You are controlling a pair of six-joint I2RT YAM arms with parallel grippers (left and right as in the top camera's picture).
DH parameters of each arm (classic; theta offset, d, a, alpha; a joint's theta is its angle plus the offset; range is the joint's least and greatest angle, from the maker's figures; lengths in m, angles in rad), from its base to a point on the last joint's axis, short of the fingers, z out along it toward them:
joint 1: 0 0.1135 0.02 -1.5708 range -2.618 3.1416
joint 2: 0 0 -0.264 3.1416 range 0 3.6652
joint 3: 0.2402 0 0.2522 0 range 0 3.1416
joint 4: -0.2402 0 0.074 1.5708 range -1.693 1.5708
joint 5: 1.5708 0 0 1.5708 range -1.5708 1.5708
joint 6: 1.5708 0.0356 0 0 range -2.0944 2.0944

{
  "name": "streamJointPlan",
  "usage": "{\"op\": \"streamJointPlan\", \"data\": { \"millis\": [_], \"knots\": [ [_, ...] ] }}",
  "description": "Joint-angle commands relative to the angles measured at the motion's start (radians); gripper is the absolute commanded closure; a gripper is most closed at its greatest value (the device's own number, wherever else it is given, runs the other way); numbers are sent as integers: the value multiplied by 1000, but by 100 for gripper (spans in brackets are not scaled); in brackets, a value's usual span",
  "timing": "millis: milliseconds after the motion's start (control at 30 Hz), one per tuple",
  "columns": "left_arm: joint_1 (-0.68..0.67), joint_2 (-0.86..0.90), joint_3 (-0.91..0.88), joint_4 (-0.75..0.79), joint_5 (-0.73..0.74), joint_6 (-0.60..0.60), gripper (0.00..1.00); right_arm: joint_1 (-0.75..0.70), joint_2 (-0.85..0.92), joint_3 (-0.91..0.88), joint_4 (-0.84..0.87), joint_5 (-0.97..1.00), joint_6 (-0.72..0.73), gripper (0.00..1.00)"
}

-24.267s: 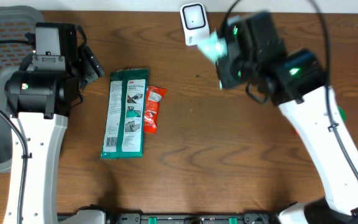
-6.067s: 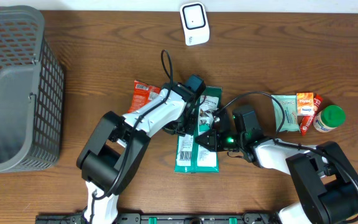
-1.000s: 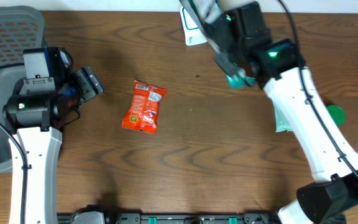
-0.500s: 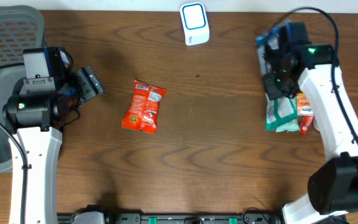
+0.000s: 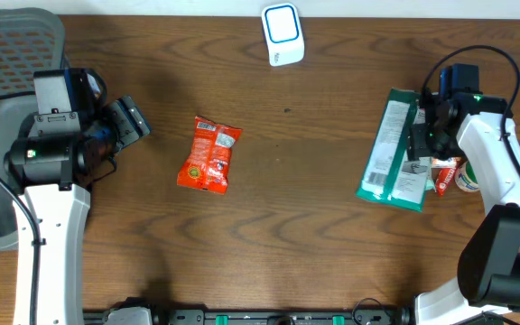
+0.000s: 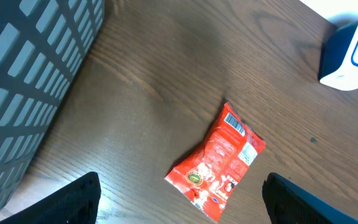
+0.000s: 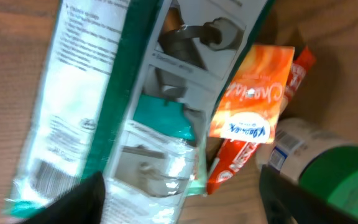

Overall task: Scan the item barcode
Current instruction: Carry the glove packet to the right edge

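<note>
While the green package (image 5: pixel 388 149) lies flat at the table's (image 5: pixel 314 226) right side, overlapping 2 small orange packets (image 7: pixel 250 99), the right gripper (image 5: pixel 422 137) hangs spread above it and the left gripper (image 5: pixel 134 122) gapes empty.

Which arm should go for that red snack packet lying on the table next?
Probably left. The open left gripper sits close to the red foil snack packet; the right gripper is far across the table, over the green flat package.

Soft, even light; right-wrist view blurred, sheen on the green pack (image 7: pixel 135 112) before the right hand (image 7: pixel 185 202).
</note>
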Motion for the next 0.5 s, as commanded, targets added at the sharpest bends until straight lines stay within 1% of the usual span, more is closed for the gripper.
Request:
{"op": "streamJointPlan", "data": {
  "millis": [0,67,133,200,267,333,367,400,467],
  "knots": [
    [5,0,5,0,-16,2,16,-10,0,-2,3,5,-2,17],
    [5,0,5,0,-16,2,16,-10,0,-2,10,11,-2,16],
    [5,0,5,0,-16,2,16,-5,0,6,16,-64,13,18],
    [5,0,5,0,-16,2,16,5,0,13,27,-221,47,19],
    [5,0,5,0,-16,2,16,16,0,13,44,-398,47,17],
    [5,0,5,0,-16,2,16,26,0,13,58,-548,47,14],
    [5,0,5,0,-16,2,16,31,0,13,66,-610,47,10],
    [5,0,5,0,-16,2,16,37,0,13,72,-676,47,1],
    [5,0,5,0,-16,2,16,51,0,12,81,-795,48,1]
  ]
}}
